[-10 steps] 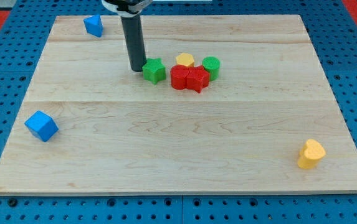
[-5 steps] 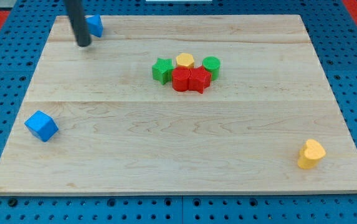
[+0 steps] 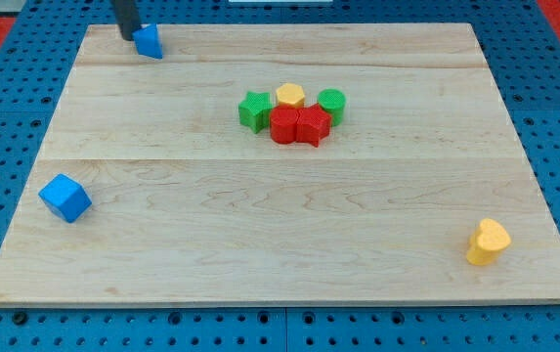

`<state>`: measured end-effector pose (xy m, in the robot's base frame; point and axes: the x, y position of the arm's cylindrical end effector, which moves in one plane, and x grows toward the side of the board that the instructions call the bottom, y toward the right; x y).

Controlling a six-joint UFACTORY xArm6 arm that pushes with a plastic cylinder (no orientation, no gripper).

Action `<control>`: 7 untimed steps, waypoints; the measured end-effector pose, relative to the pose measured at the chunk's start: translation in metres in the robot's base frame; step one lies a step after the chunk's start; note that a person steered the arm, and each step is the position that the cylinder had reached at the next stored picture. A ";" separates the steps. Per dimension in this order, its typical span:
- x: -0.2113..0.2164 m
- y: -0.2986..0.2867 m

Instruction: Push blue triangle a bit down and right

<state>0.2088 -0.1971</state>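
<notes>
The blue triangle (image 3: 149,41) lies near the board's top left corner. My tip (image 3: 126,35) stands just to the left of it, touching or almost touching its upper left side. The dark rod runs up out of the view's top edge.
A cluster sits at the board's upper middle: a green star (image 3: 254,110), a yellow hexagon (image 3: 290,95), a green cylinder (image 3: 331,103) and two red blocks (image 3: 297,126). A blue cube (image 3: 64,198) lies at the left edge. A yellow block (image 3: 487,242) lies at the bottom right.
My tip left the green star, having nudged it right against the cluster. It swept to the top left and now stands beside the blue triangle, which has shifted slightly.
</notes>
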 end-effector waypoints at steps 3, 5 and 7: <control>0.000 0.036; 0.011 0.032; 0.029 -0.008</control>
<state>0.2376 -0.2046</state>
